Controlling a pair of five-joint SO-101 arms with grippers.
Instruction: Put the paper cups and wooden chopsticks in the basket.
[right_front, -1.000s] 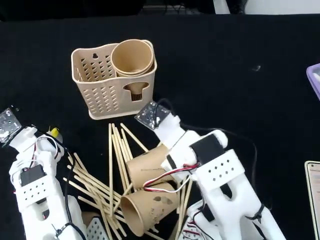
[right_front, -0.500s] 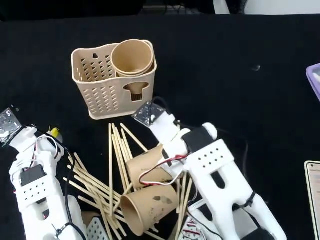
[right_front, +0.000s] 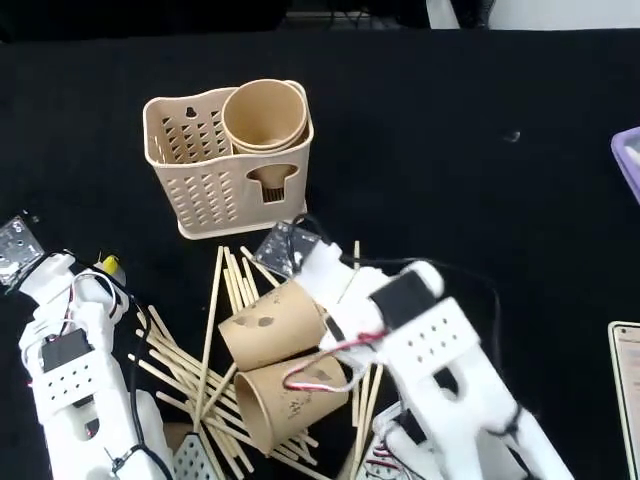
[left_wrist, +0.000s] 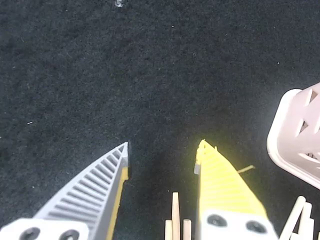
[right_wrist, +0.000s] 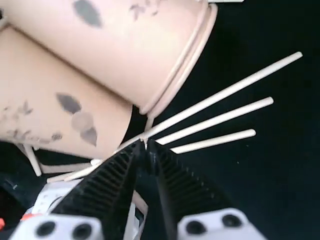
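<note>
The basket (right_front: 205, 185) stood upright toward the back of the black tabletop (right_front: 480, 180), and nested paper cups (right_front: 265, 112) already sat in its right end. Out front, three more lay on their sides and touching, the farther nested pair and the nearer cup (right_front: 285, 405), atop a scatter of wooden chopsticks (right_front: 180, 365). The right hand (right_wrist: 145, 148) was down beside those three, its fingers drawn nearly together right at the sticks; whether one was pinched, I couldn't tell. The left hand (left_wrist: 162, 152) hung half open, holding nothing, over bare tabletop near the basket's corner, stick ends just beneath it.
</note>
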